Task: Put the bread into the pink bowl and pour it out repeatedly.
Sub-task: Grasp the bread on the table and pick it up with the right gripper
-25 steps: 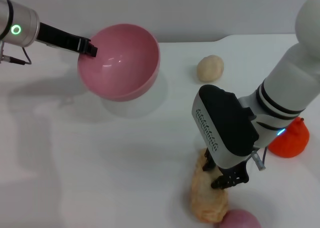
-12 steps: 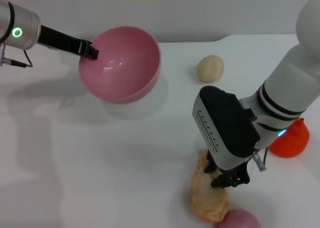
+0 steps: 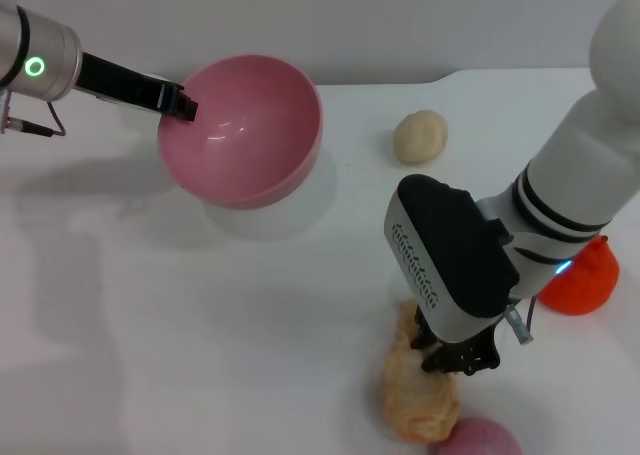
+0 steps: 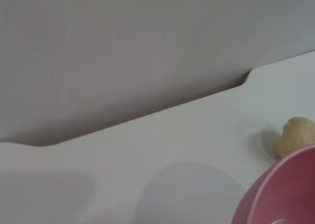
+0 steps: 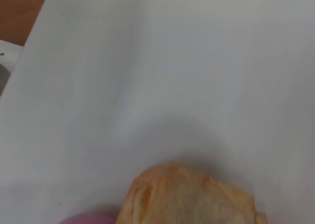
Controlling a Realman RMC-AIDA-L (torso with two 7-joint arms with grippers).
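The pink bowl hangs tilted above the table at the back left, its shadow on the surface below. My left gripper is shut on its rim. A part of the bowl also shows in the left wrist view. The bread, tan side up, lies on the table at the front, right of centre. My right gripper is down at the bread's far right end, closed on it. The right wrist view shows the bread close below.
A small round beige bun sits at the back right and also shows as a bun in the left wrist view. An orange object stands at the right edge. A pink rounded object lies beside the bread at the front.
The pink bowl has drifted slightly down and to the right in my left gripper. My right gripper has closed on the bread, which stays put.
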